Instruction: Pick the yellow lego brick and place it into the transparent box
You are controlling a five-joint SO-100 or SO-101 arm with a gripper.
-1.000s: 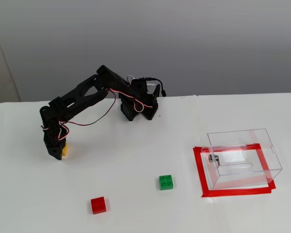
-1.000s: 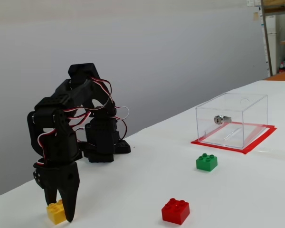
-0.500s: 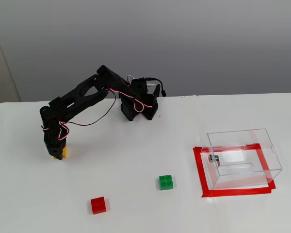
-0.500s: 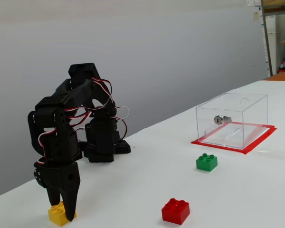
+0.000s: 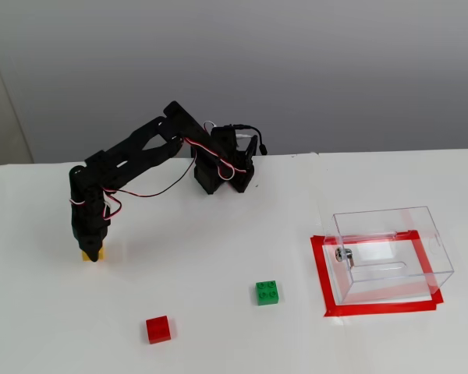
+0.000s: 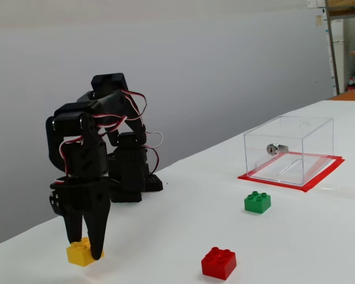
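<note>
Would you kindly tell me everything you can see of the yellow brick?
The yellow brick is a small, square piece that looks like plastic, with round studs on top. It hangs just above the white table, far from the box, at the left in both fixed views. The black tool points straight down with its fingers straddling the brick, apparently closed on it. It looks just lifted.

The tool (image 6: pixel 86 253) has closed around the yellow lego brick (image 6: pixel 81 255), and both have shifted slightly rightward at the lower left of that fixed view.
</note>
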